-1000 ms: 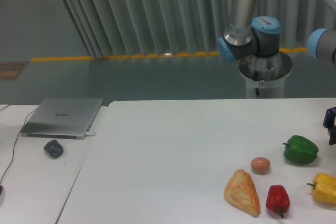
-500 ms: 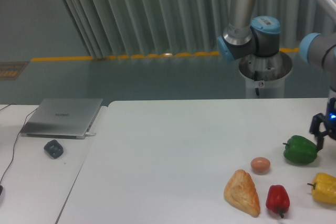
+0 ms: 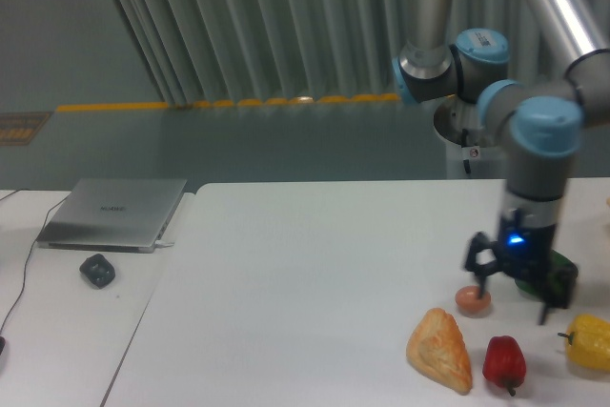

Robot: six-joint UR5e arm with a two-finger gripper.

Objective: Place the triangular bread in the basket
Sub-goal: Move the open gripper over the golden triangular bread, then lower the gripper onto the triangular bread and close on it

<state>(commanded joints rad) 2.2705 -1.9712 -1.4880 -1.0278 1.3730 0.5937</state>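
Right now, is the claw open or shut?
Open. The claw hangs above the table with its two fingers spread apart and nothing between them; the triangular bread lies untouched in front.

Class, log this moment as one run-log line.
hand: open, above table | golden-brown triangular bread: untouched, front of small brown egg | basket: not visible

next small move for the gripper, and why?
Probably shift toward the camera and left, then descend. The gripper hangs open above the egg and green pepper, while the triangular bread lies ungrasped nearer the table's front edge. No basket is visible.
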